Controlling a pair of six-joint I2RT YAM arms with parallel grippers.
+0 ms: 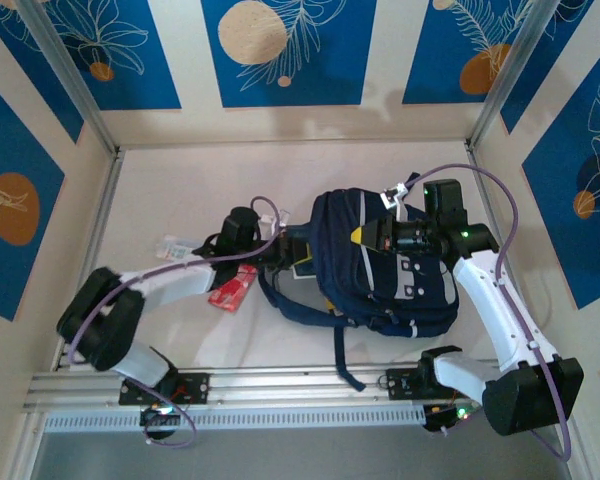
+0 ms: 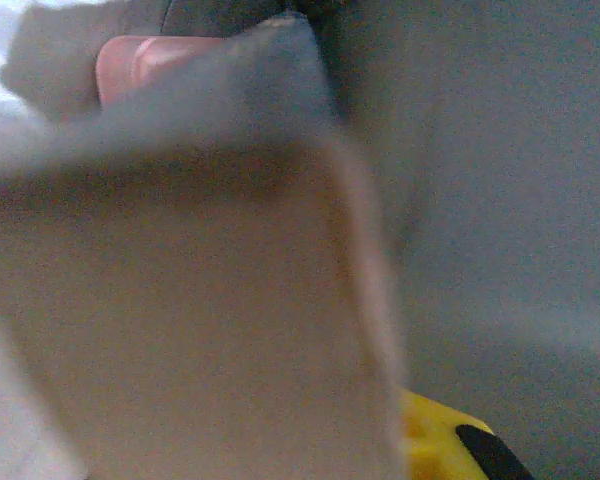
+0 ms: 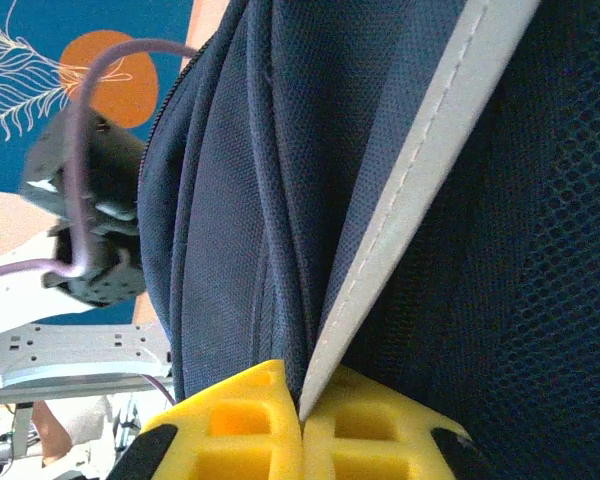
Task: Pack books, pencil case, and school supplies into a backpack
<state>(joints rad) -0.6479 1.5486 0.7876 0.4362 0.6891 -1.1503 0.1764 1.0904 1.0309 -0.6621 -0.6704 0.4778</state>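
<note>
Navy fabric marks the backpack (image 1: 385, 262), which lies on the pale tabletop (image 1: 180, 180) about midway between the far and near edges and closer to the right edge, with a strap trailing toward the near edge. From above, the right gripper (image 1: 365, 236) rests on the bag's upper face, its yellow tips pointing left. The left gripper (image 1: 285, 250) sits right at the bag's left side. A red packet (image 1: 232, 288) lies on the tabletop just left of the bag and under the left arm, and a small white piece (image 1: 175, 247) lies further toward the left edge.

The left wrist view is heavily blurred. A grey-brown flat surface (image 2: 180, 320) looms close to the lens, with something pink-red (image 2: 140, 65) above it and one yellow finger (image 2: 435, 445) at the bottom. The left gripper's jaws are nearly closed and most likely holding something, though what I cannot tell.

In the right wrist view, the right gripper (image 3: 302, 420) has its yellow fingers (image 3: 240, 420) pressed together. They pinch the backpack (image 3: 230, 200) where the pale stripe (image 3: 420, 160) runs down between them. Mesh fabric lies to the right of the stripe, folded seams to the left.
</note>
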